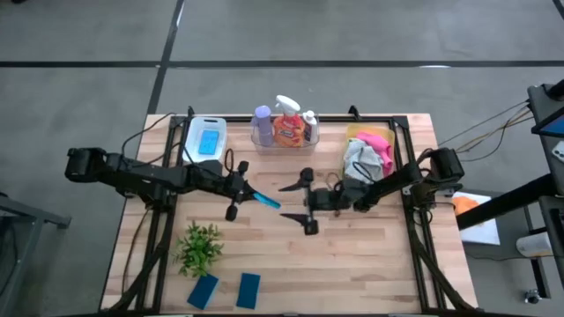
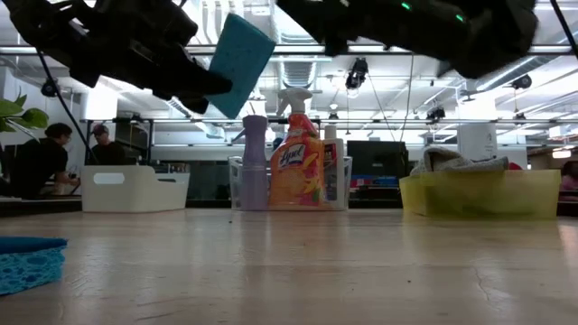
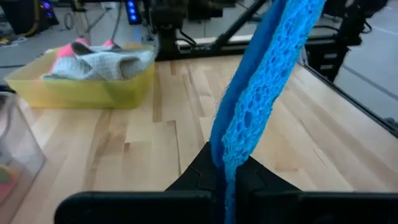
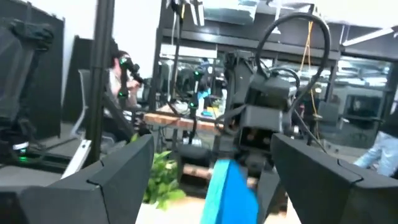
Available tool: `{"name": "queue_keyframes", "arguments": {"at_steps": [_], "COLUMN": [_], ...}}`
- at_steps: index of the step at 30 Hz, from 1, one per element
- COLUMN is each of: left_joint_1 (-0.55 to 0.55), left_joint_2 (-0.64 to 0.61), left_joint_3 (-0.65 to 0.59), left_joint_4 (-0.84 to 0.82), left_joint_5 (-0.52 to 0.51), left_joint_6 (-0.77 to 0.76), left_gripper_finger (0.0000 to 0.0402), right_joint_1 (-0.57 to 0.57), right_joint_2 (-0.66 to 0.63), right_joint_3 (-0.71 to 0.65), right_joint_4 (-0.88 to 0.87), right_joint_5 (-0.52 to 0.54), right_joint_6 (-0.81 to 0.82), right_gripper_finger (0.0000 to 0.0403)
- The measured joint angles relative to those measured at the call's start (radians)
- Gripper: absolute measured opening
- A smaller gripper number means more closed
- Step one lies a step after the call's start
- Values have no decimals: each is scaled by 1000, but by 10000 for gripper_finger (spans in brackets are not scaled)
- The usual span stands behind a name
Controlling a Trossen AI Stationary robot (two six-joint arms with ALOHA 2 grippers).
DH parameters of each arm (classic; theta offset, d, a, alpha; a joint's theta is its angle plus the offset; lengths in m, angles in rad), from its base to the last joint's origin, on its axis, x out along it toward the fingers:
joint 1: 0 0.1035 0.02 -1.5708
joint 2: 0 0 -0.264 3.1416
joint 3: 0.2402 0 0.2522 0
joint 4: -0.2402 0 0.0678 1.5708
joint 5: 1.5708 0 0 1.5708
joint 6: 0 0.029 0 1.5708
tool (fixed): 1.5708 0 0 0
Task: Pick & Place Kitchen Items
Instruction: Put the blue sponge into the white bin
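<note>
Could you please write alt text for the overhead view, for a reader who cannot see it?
Seen from above, the left gripper holds a blue sponge over the middle of a wooden table, facing the open right gripper. Behind them stand a white tray, a clear tray of bottles and a yellow tray of cloths; two more blue sponges lie near the front.

The left arm stretches low across the counter's left side toward the middle, and its tool (image 1: pixel 249 191) is clamped on a blue sponge (image 1: pixel 267 200), held off the surface and sticking out past the fingertips. The right arm reaches in from the right edge, its tool (image 1: pixel 306 202) pointing at the left one with both fingers spread wide and nothing between them.
</note>
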State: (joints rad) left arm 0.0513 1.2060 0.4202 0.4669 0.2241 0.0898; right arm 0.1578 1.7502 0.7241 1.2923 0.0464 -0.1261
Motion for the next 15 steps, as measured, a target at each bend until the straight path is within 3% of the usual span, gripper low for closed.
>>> {"name": "queue_keyframes", "arguments": {"at_steps": [6, 15], "left_joint_1": [0, 0], "left_joint_2": [0, -74], "left_joint_3": [-2, -32], "left_joint_4": [46, 85], "left_joint_5": [-128, -330], "left_joint_6": [-17, -74], "left_gripper_finger": [8, 7], "right_joint_1": [0, 30], "right_joint_2": [-1, -2], "right_joint_3": [-148, -203], "right_joint_4": [132, 149], "right_joint_5": [15, 13], "right_joint_6": [53, 70], "right_gripper_finger": [325, 325]}}
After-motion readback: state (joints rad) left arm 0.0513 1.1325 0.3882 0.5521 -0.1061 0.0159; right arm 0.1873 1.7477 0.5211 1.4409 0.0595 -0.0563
